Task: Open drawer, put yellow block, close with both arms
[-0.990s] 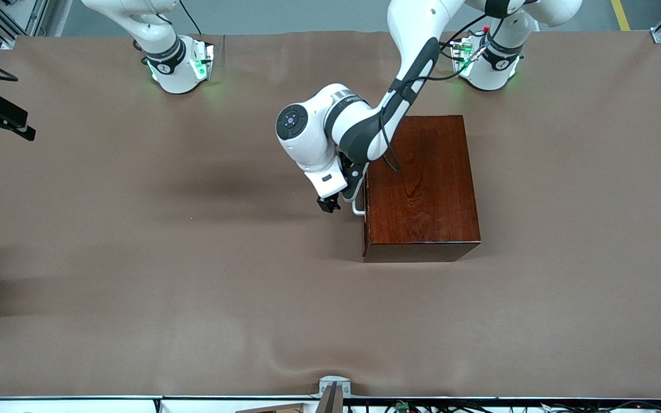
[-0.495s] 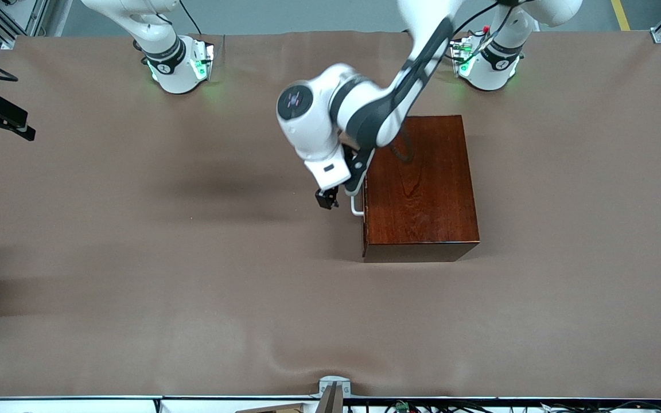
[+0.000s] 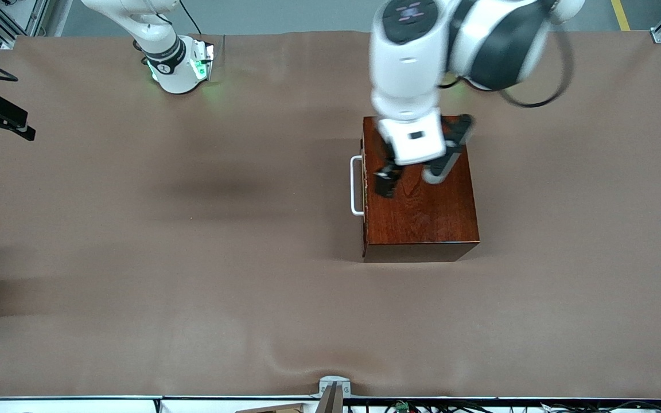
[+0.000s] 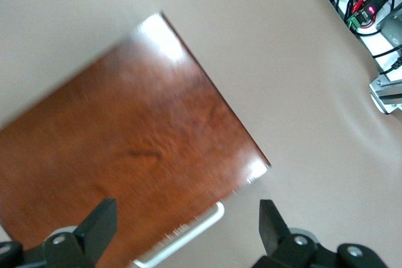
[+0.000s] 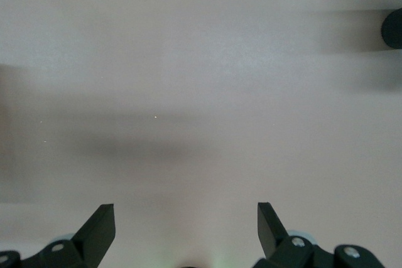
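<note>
Drawer [image 3: 364, 178] shut flush in the mahogany box [image 3: 419, 189], which sits on the brown tabletop [image 3: 135, 258] toward the left arm's end, nearer the base-side edge than the front-camera edge. White bar handle [image 3: 356, 185] faces the right arm's end. Yellow block not visible in any view.

Left gripper [image 4: 182, 227] up over the box top, fingers spread wide, empty. Right gripper [image 5: 185, 227] at the left edge of the front view, over bare cloth, fingers apart, empty; that arm waits.

Judgement: box rigid, glossy, likely heavy enough to stay put. Handle is stiff and thin, so pinch mid-bar, pull straight out. Block would be light, rigid, 1 pinch across flat faces.
</note>
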Robot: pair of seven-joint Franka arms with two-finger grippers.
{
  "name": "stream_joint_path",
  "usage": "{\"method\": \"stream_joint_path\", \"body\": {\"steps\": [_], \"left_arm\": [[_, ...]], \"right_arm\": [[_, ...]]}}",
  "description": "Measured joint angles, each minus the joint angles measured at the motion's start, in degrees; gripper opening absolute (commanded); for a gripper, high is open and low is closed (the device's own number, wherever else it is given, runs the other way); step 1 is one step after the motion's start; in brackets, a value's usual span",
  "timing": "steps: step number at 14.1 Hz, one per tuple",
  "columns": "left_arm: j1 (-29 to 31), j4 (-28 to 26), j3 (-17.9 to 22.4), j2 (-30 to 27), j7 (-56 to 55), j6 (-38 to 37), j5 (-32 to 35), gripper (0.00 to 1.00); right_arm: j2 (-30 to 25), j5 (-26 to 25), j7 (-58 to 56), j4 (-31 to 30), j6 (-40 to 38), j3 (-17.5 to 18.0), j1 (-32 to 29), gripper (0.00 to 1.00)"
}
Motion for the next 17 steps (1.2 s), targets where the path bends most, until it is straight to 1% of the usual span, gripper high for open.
{"method": "stream_joint_path", "body": {"steps": [5, 7, 9, 13, 16, 17], "left_arm": [[9.1, -0.7, 0.0, -6.1, 31.7, -7.9, 0.0, 1.0], [13.0, -1.8, -0.1, -8.5, 43.8, -9.0, -0.9, 1.0], [17.3, -4.2, -0.1, -11.3, 54.7, -9.3, -2.2, 1.0], [23.6, -10.0, -0.1, -16.0, 67.6, -9.4, -3.0, 1.0], [27.1, -12.0, -0.3, -17.6, 74.5, -9.4, -3.0, 1.0], [28.7, -12.4, -1.2, -17.8, 76.3, -9.5, -3.0, 1.0]], "right_arm": [[0.0, 0.0, 0.0, 0.0, 0.0, 0.0, 0.0, 1.0], [0.0, 0.0, 0.0, 0.0, 0.0, 0.0, 0.0, 1.0], [0.0, 0.0, 0.0, 0.0, 0.0, -0.1, 0.0, 1.0], [0.0, 0.0, 0.0, 0.0, 0.0, -0.1, 0.0, 1.0], [0.0, 0.0, 0.0, 0.0, 0.0, -0.1, 0.0, 1.0], [0.0, 0.0, 0.0, 0.0, 0.0, -0.1, 0.0, 1.0]]}}
